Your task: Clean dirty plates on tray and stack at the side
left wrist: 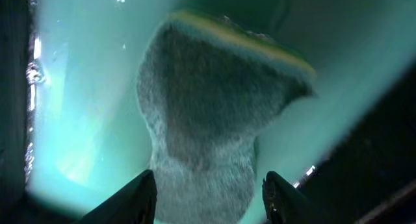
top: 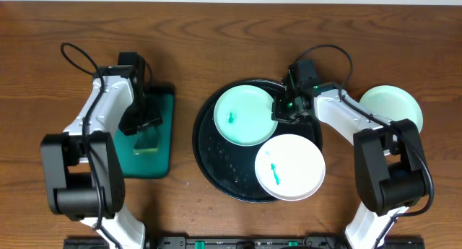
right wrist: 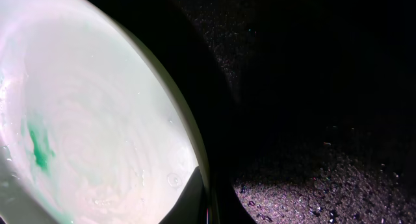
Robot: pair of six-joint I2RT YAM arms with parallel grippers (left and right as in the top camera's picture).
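The round black tray (top: pixel 216 169) holds two plates. A pale-mint plate (top: pixel 244 115) with a small teal smear lies at its back. My right gripper (top: pixel 284 109) is shut on that plate's right rim. In the right wrist view one finger (right wrist: pixel 190 197) lies on the plate's (right wrist: pixel 84 107) inner face, right at the rim. A white plate (top: pixel 290 166) with a teal streak sits at the tray's front right. My left gripper (top: pixel 143 125) is far to the left, shut on a sponge (left wrist: pixel 208 107), whose near end is narrowed between the fingers (left wrist: pixel 140 198).
A third pale-mint plate (top: pixel 390 108) rests on the wooden table right of the round tray, behind my right arm. The rectangular black tray (top: pixel 164 112) with teal inside lies under my left gripper. The round tray's wet black floor (right wrist: pixel 325 152) fills the right half of the right wrist view.
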